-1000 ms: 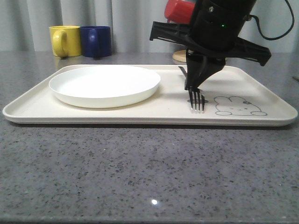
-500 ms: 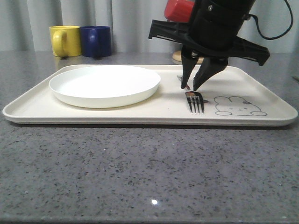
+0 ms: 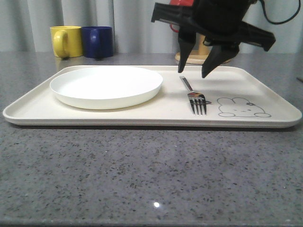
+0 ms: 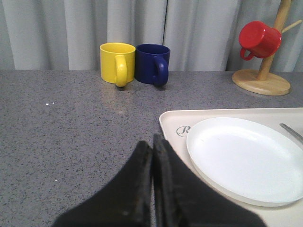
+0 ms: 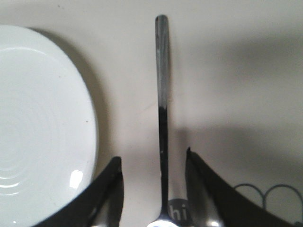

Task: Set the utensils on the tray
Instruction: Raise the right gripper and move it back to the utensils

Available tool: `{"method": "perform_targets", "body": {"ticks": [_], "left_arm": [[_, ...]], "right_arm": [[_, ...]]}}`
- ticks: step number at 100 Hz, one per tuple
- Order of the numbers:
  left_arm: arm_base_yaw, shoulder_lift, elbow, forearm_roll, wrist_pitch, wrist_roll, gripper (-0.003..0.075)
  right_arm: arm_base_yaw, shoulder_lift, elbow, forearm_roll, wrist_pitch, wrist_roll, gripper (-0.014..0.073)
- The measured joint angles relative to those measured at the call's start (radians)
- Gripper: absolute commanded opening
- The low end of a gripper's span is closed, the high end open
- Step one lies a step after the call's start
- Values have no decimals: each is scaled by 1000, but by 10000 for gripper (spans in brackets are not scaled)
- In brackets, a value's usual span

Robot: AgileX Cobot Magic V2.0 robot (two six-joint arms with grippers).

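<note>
Fork point(image 3: 194, 95) lies flat on tray point(image 3: 142, 118); my right claw point(image 3: 194, 72) gapes empty above it; next utensil needs fetching

Even, soft light; a pincer point(image 5: 154, 189) shadow darkens the tray point(image 5: 236, 71); wrist close-up perhaps slightly blurred.
</note>
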Motion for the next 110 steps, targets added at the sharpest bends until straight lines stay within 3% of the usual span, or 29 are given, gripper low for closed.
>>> {"method": "perform_targets", "body": {"ticks": [25, 56, 79, 110], "left_arm": [[0, 0, 0, 0, 0, 0, -18], [0, 0, 0, 0, 0, 0, -18], [0, 0, 0, 0, 0, 0, -18], [0, 0, 0, 0, 0, 0, -18]], "right_arm": [[-82, -100, 0, -44, 117, -121, 332], [-308, -134, 0, -35, 200, -332, 332], [-461, -134, 2, -1, 209, -445, 332], [-579, -134, 85, 70, 164, -542, 331]]}}
